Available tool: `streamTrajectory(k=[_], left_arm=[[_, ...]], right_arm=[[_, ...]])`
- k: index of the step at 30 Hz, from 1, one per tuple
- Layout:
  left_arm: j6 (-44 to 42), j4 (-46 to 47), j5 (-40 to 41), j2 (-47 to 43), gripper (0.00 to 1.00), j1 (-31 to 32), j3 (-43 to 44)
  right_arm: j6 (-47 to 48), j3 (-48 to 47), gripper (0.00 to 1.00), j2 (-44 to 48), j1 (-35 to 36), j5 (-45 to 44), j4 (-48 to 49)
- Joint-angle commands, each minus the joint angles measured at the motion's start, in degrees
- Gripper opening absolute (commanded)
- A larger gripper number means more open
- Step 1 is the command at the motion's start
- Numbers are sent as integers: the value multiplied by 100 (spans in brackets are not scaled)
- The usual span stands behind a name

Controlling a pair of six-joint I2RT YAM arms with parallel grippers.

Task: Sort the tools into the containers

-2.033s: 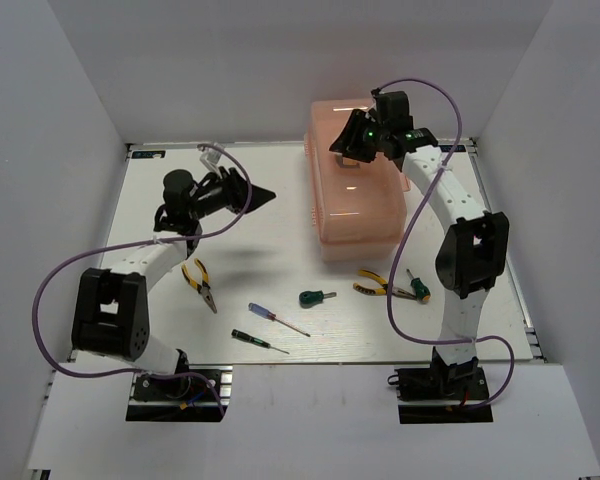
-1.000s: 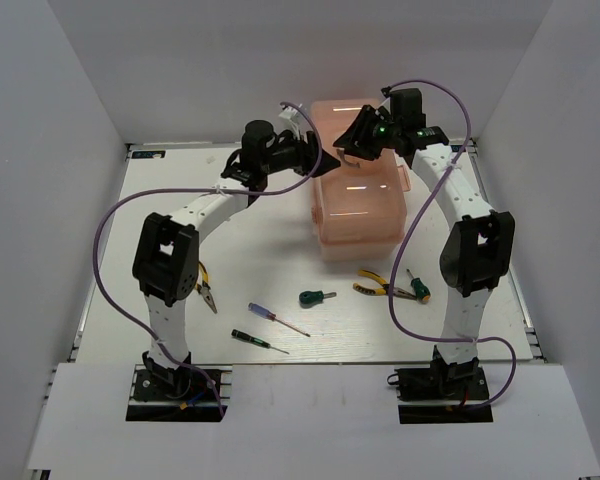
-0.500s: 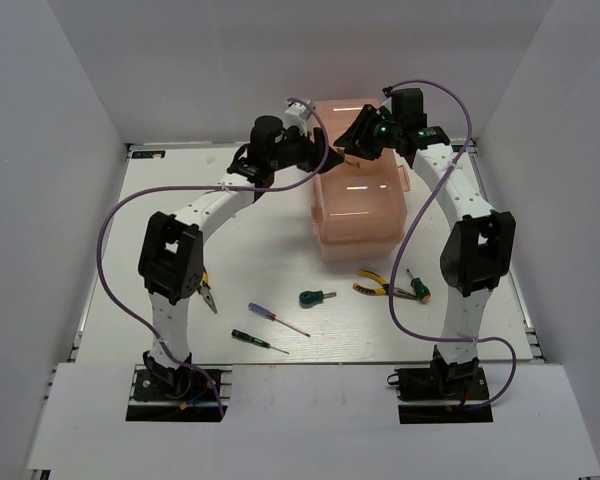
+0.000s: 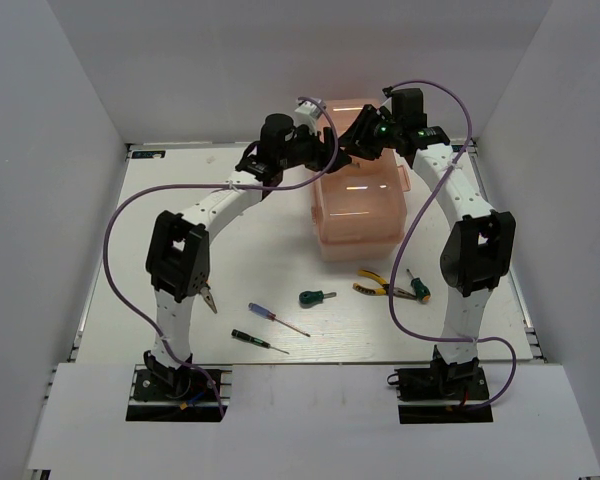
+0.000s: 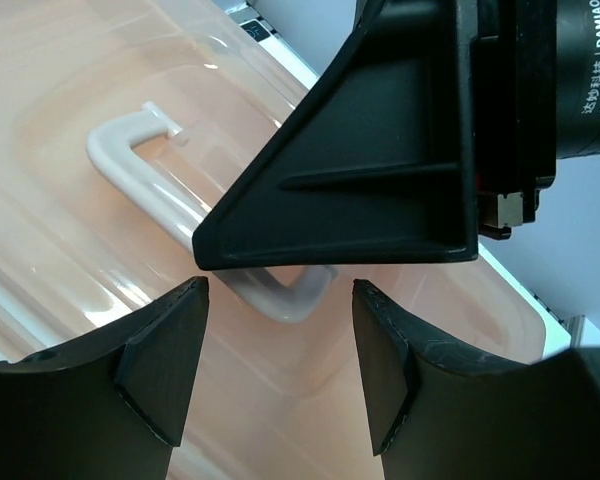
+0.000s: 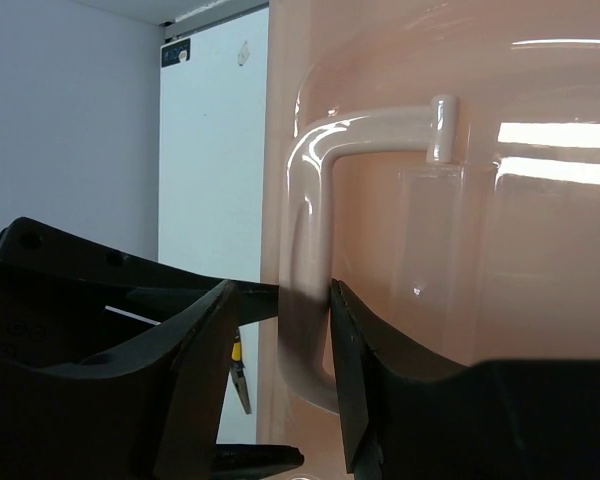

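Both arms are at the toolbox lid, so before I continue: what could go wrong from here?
1. Collision: the left end effector and right end effector crowd the same white lid handle. In the left wrist view one of the right one's fingers sits just above the left's open jaws.
2. The toolbox is closed. A pull on the handle might lift or drag the whole box, possibly onto the pliers near its front edge.

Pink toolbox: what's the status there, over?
Left gripper open over lid handle. Right gripper open, straddling handle end. Toolbox shut, tools outside on table. Grippers crowding each other.
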State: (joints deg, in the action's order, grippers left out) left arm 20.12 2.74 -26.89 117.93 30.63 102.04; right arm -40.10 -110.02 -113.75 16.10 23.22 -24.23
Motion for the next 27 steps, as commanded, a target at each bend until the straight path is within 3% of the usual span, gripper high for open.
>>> streamTrajectory(k=[1, 12, 27], left_arm=[[-61, -292, 114, 116, 70, 74, 229], [-8, -529, 474, 301, 69, 180, 483], [159, -529, 694, 459, 69, 180, 484]], right_arm=[[-147, -55, 47, 143, 60, 455, 340], [-131, 68, 47, 275, -28, 526, 410], [1091, 296, 54, 784, -247, -916, 23]])
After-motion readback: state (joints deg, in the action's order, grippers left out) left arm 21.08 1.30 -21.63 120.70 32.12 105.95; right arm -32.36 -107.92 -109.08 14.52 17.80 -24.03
